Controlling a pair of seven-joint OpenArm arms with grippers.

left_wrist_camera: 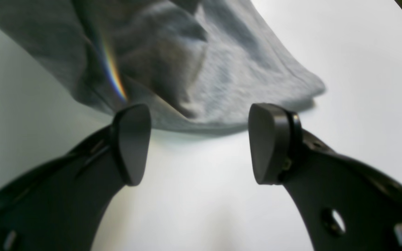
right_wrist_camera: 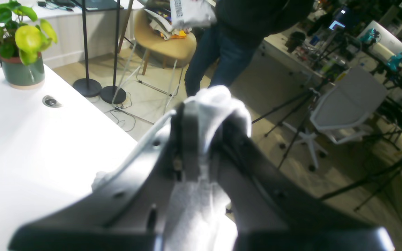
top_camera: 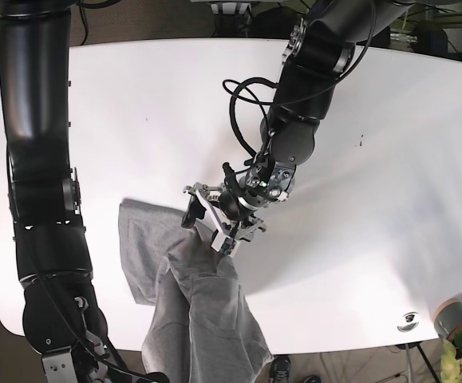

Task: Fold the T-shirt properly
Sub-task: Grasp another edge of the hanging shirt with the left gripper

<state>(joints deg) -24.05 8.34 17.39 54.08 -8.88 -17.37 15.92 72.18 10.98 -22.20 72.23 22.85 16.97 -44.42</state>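
Observation:
The heather-grey T-shirt (top_camera: 199,319) lies bunched on the white table's front part, one flat part to the left and a long fold running off the front edge. My left gripper (left_wrist_camera: 201,146) is open, its two pads just short of a crumpled edge of the T-shirt (left_wrist_camera: 194,69) and holding nothing. In the base view the left gripper (top_camera: 211,226) sits at the top of the bunched fold. My right gripper (right_wrist_camera: 208,118) is shut on a pinch of the T-shirt (right_wrist_camera: 218,96), held beyond the table's edge. No lettering shows on the T-shirt.
The white table (top_camera: 374,120) stretches far and right. A potted plant (right_wrist_camera: 19,42) and a cable grommet (right_wrist_camera: 51,101) sit at one corner, also in the base view (top_camera: 458,351). A person (right_wrist_camera: 236,35), chairs and tripods stand beyond the table.

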